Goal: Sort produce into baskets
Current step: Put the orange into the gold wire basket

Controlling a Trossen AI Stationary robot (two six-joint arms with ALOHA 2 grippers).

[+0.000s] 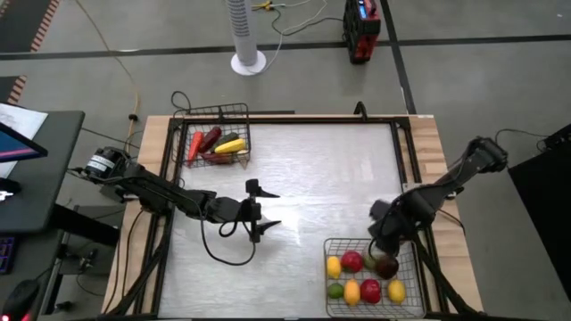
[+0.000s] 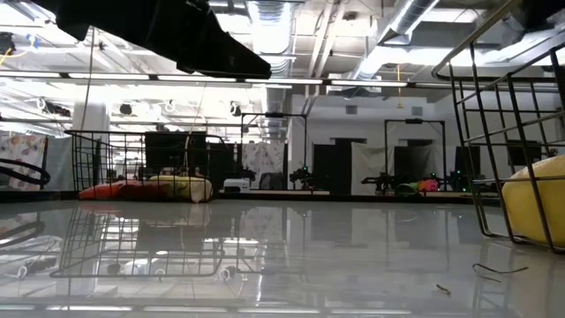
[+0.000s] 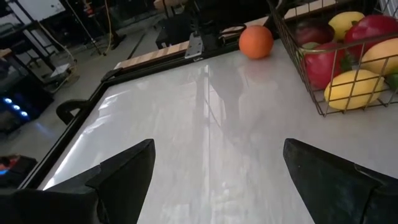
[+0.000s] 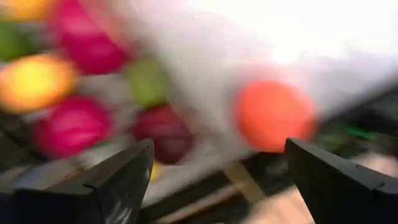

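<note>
1. Off the table's far edge, a white ribbed tower fan (image 1: 245, 36) is standing on the grey floor, with a red and black box (image 1: 360, 27) beside it; neither is touching the work surface.
2. The glossy white table top (image 1: 312, 178) is lying bare between the two baskets, nothing sitting in the path across it.
3. The far dark wire-grid basket (image 1: 217, 135) is sitting at the table's far left corner, holding elongated pieces: a red one (image 1: 194, 145), a dark red one (image 1: 211, 138) and a yellow one (image 1: 230, 145).
4. The near dark wire-grid basket (image 1: 373, 275) is resting at the table's near right corner, carrying round yellow, red and green balls; the low view is showing one yellow ball (image 2: 537, 212) behind its wire wall.
5. The left gripper (image 1: 266, 209) is hanging over the bare middle of the table, fingers (image 3: 124, 171) spread wide and holding nothing, well apart from both baskets.
6. From the left wrist view, a round orange ball (image 3: 255, 41) is lying on the table just outside the near basket's far side.
7. The right gripper (image 1: 386, 254) is hovering over the near basket's far edge, fingers (image 4: 118, 177) splayed apart and empty, the orange ball (image 4: 273, 115) showing between them, blurred.
</note>
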